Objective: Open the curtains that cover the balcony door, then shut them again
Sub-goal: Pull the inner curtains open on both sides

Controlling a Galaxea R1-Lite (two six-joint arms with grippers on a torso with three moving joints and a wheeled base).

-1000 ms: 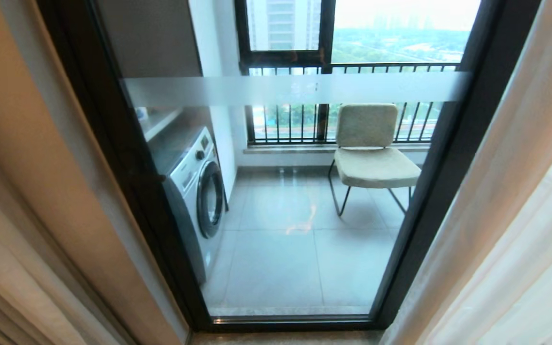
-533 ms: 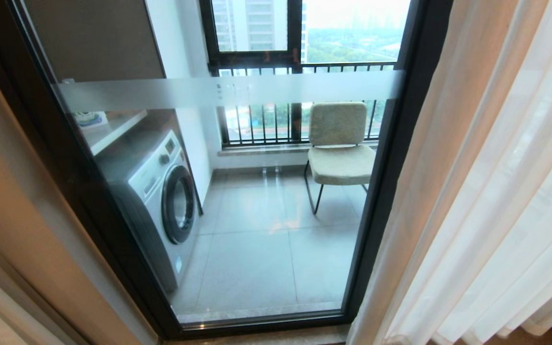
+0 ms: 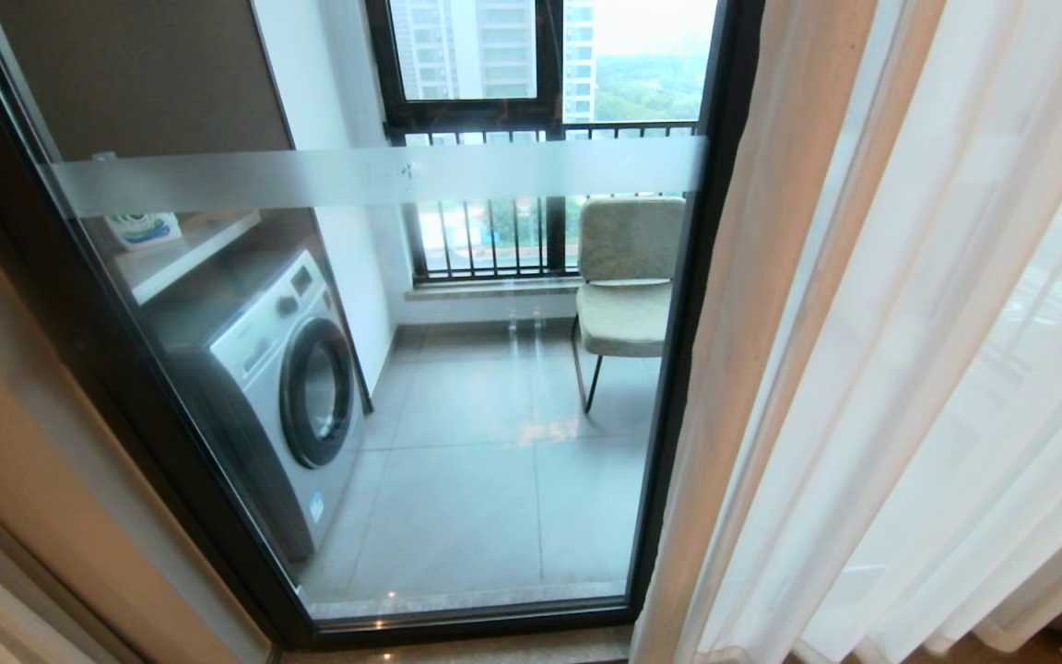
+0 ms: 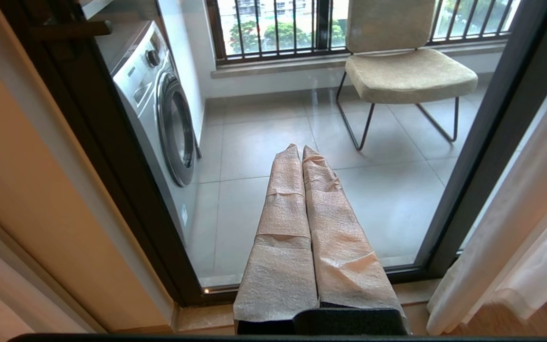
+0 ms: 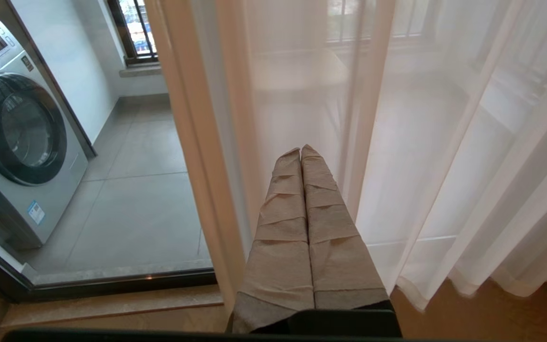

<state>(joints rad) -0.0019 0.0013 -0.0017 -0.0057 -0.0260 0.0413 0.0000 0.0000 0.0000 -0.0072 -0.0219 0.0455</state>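
On my far left, a cream-beige fold of the curtains [image 3: 5,480] hung beside the black frame of the balcony door [image 3: 98,341], well off to the side of my left jaws. The left gripper [image 4: 302,151] had its cloth-wrapped jaws pressed together, holding nothing, pointing at the bare glass. Beyond the glass and ahead of those jaws stood a washing machine [image 3: 287,397] on grey floor tiles [image 3: 485,489], and a beige chair [image 3: 628,286] before the railing. The right gripper [image 5: 300,153] also had its jaws pressed together and empty, their tips just short of the thin white see-through layer [image 5: 425,142]; a cream hemmed edge [image 5: 193,156] hung just beside them, covering the door's right part.
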